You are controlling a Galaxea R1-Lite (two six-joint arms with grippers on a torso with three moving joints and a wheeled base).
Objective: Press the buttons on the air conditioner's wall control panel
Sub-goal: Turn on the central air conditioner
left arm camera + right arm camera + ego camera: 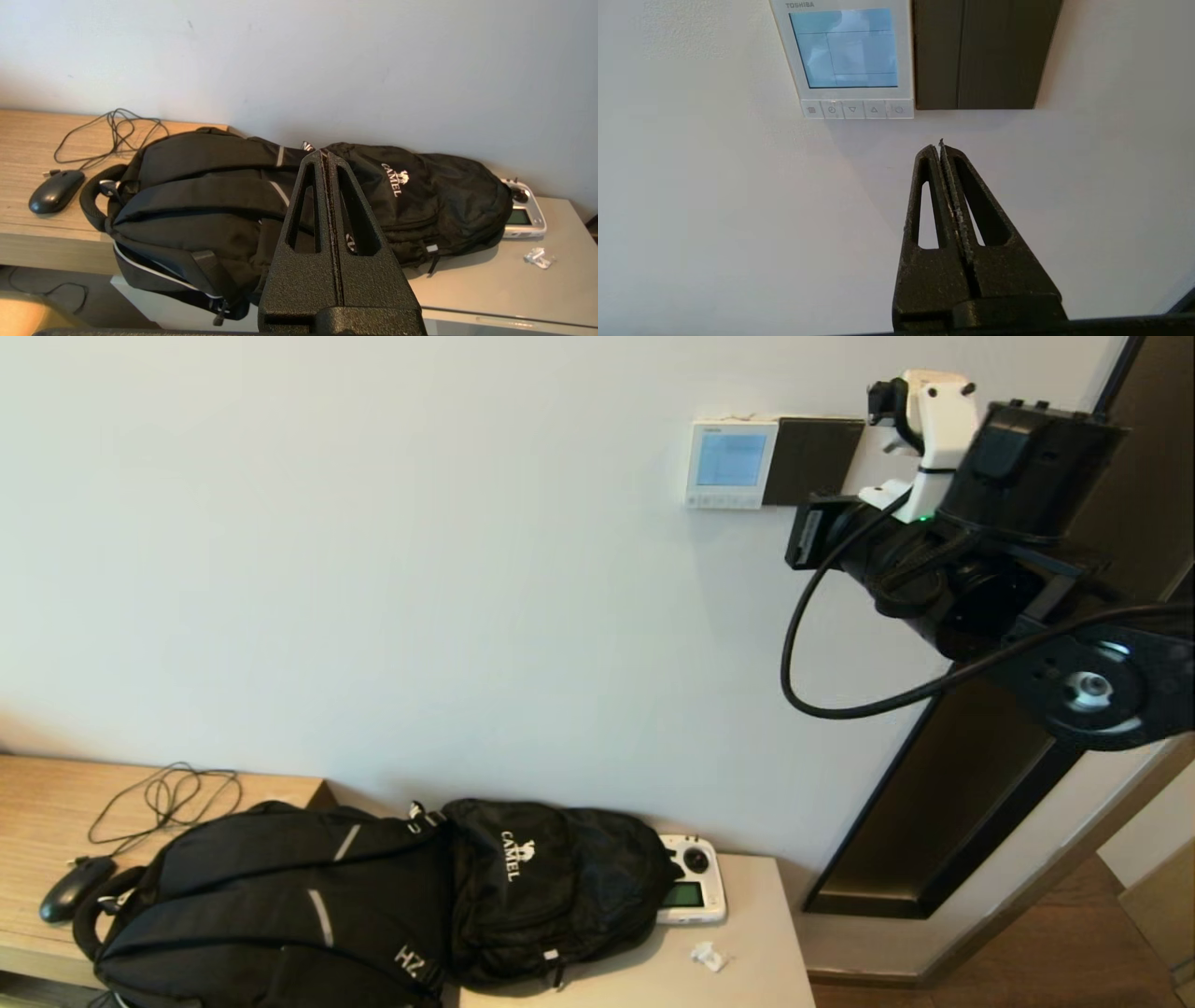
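Note:
The air conditioner's wall control panel (731,464) is a small white square with a light-blue screen, high on the wall. The right wrist view shows it close up (850,51), with the buttons (857,109) in a row along its bottom edge. In the head view the buttons (724,500) are tiny. My right gripper (940,145) is shut and empty. Its tips point at the bare wall just below the panel's power-button end, not touching any button. My left gripper (323,153) is shut and empty, held over the black backpack.
A plain black plate (814,460) adjoins the panel. A dark door frame (980,784) runs behind the right arm. Below, a black backpack (373,896), a white handheld controller (693,891), a mouse (75,887) and a cable (168,798) lie on the desk (37,803).

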